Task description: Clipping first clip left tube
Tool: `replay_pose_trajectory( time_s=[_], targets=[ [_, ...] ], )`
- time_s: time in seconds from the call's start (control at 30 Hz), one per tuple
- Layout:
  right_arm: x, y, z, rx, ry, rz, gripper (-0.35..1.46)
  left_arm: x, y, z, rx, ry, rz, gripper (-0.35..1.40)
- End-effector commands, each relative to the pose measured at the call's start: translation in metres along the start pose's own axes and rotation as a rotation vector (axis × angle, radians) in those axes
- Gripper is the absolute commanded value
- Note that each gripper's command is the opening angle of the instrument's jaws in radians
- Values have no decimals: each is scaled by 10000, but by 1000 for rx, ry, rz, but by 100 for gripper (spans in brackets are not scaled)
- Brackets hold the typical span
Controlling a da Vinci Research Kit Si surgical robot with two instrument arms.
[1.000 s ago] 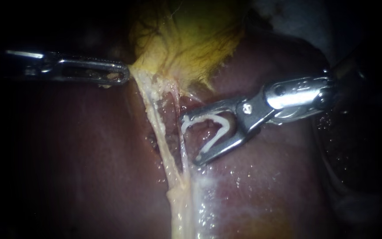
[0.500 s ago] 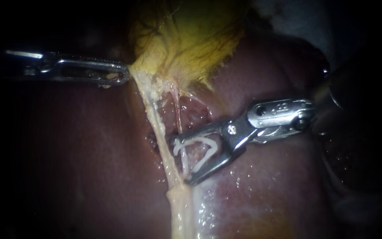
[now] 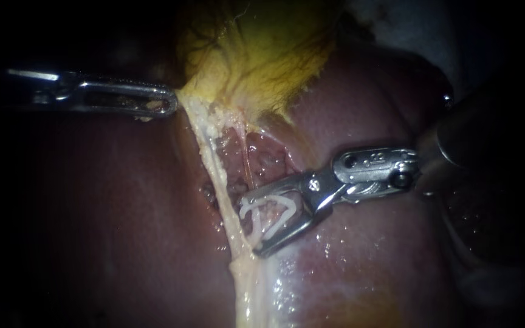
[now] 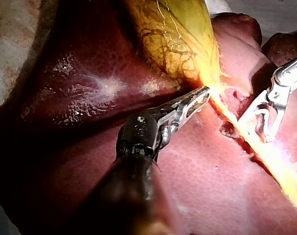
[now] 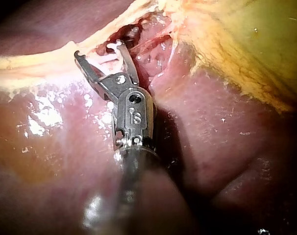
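Left instrument (image 3: 168, 100) clamps the gallbladder (image 3: 262, 54); right instrument (image 3: 250, 226) carries the clip (image 3: 287, 206) spread open, barely reaching the left tube (image 3: 214, 164), so closing may catch only the thinner tube (image 3: 249, 167).

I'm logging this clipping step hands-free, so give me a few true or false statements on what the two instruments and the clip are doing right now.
1. The jaws of the left instrument grip the lower end of the gallbladder. True.
2. The right instrument carries a white clip. True.
3. The clip is squeezed flat. False: it stands open in a V.
4. The two instruments touch. False: they are well apart.
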Motion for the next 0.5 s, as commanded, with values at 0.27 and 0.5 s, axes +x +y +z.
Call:
replay_pose_trajectory(
  time_s=[0.27,0.5],
  targets=[
    [-10,14,13,11,-3,53,59,0,0,0,-1,0,0,-35],
    [-14,19,24,84,45,127,59,0,0,0,-1,0,0,-35]
  ],
)
